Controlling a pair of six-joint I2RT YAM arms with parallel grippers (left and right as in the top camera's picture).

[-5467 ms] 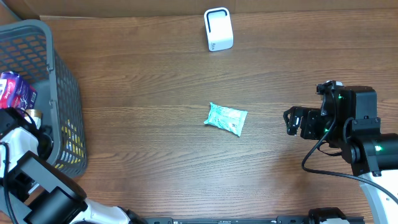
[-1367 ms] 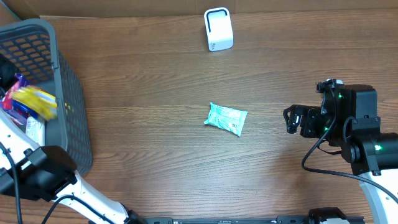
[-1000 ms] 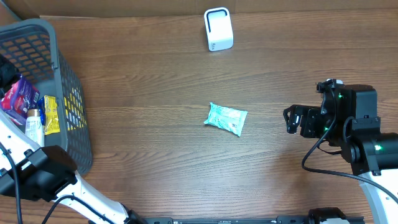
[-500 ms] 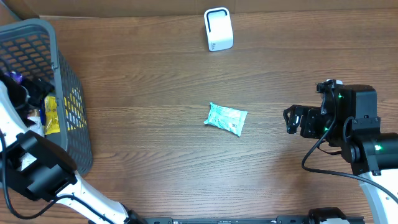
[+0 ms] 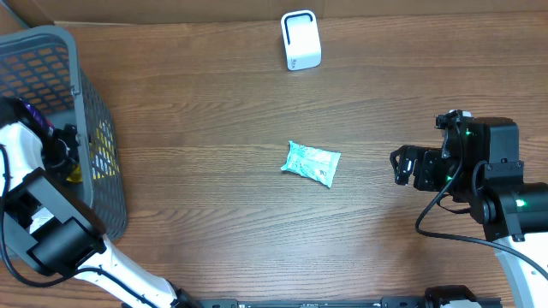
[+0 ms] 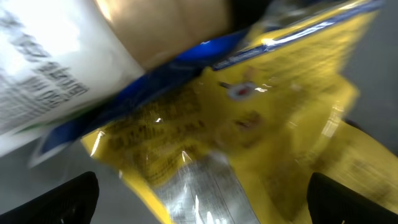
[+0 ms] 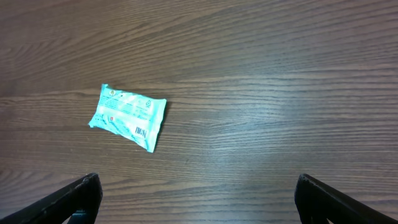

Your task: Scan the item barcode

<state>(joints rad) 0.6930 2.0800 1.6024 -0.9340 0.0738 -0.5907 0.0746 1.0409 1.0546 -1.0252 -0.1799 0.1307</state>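
A: Brown wood-grain table [image 5: 214, 222], bare across the near side. What's each arm doing?

B: Near left, the left gripper [image 6: 205, 199] is down inside the grey basket [image 5: 96, 103]. Its jaws are spread wide and hold nothing. Right under it lies a yellow packet [image 6: 249, 124], with a white printed container [image 6: 43, 62] beside it.

A: And the other one?

B: The right gripper [image 7: 198, 193] hovers over bare wood on the right, fingers fully apart, also empty.

A: Where's the teal packet?

B: The teal packet [image 5: 312, 162] lies flat mid-table, well apart from both grippers. Its barcode [image 7: 140, 132] faces up, near one end.

A: The scanner?

B: The white scanner [image 5: 300, 40] stands upright at the far edge, well beyond the packet.

A: So which step?

B: I'd say the pickup hasn't begun, since nothing is at the scanner. The left gripper is already in the basket, so next it would close on an item there while the right stays still. Then it would carry the item far and turn the barcode toward the scanner's face. The item could slip from a shallow pinch.
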